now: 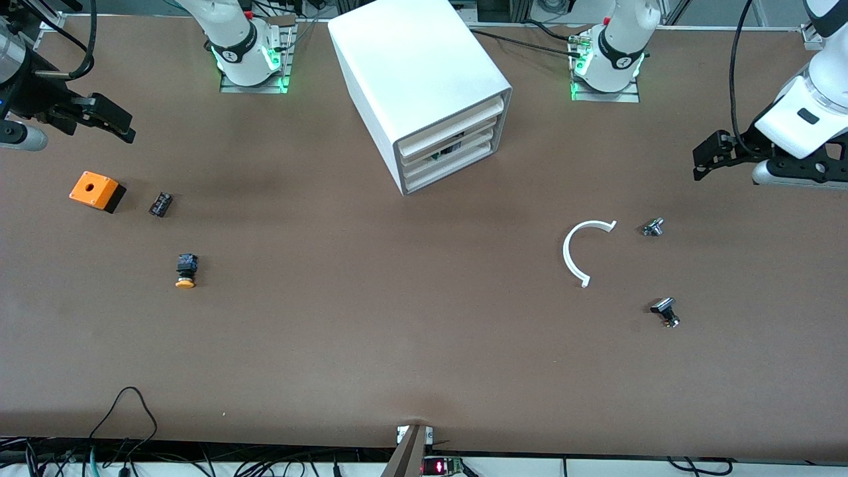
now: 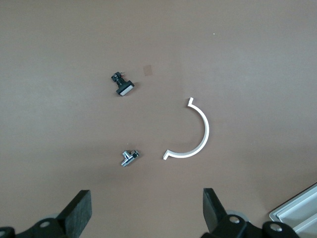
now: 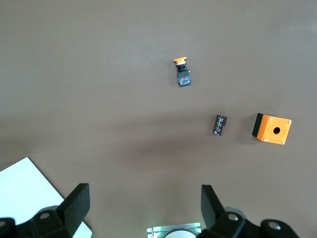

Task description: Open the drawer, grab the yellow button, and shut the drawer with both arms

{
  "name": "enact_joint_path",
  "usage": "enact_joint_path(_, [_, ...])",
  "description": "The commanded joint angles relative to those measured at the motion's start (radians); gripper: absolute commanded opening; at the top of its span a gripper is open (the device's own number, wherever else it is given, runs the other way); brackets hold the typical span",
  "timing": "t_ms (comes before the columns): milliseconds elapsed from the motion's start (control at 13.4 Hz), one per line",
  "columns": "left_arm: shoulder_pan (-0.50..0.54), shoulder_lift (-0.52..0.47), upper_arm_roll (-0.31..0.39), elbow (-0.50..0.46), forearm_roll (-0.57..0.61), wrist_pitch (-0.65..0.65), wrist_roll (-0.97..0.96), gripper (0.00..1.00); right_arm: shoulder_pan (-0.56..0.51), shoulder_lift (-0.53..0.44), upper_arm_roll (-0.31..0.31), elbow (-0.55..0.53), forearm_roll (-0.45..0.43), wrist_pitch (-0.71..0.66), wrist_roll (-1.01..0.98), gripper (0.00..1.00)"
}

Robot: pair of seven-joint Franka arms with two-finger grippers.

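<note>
Worktop (image 1: 411, 344) brown, wide bare stretch mid and along the camera-side edge. White cabinet (image 1: 424, 86) near the arm bases, mid-worktop, front angled toward left arm's end; top drawer (image 1: 457, 126) shut, contents hidden, small dark part visible in a gap lower down. Left gripper (image 1: 703, 159) hangs over worktop at its end, jaws apart, empty. Right gripper (image 1: 112, 122) over its own end, jaws apart, empty. White half-ring (image 1: 576, 255) w/ two small metal parts (image 1: 653, 227) nearby. Orange box (image 1: 94, 190), black part (image 1: 160, 203) beside it. Button (image 1: 187, 271) lies on worktop, nearer camera than orange box.
</note>
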Motion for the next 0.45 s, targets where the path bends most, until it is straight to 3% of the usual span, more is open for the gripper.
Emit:
enact_joint_path(0, [0.005,-0.008,-0.012,-0.011,0.021,0.010,-0.011,0.99,-0.018,-0.014,0.013,-0.007,0.014,0.010,-0.017,0.99])
enact_joint_path(373, [-0.007,0.015,-0.018,0.033,0.021,-0.043,-0.047,0.99,-0.018,-0.010,0.010,-0.005,0.027,0.002,-0.008,0.99])
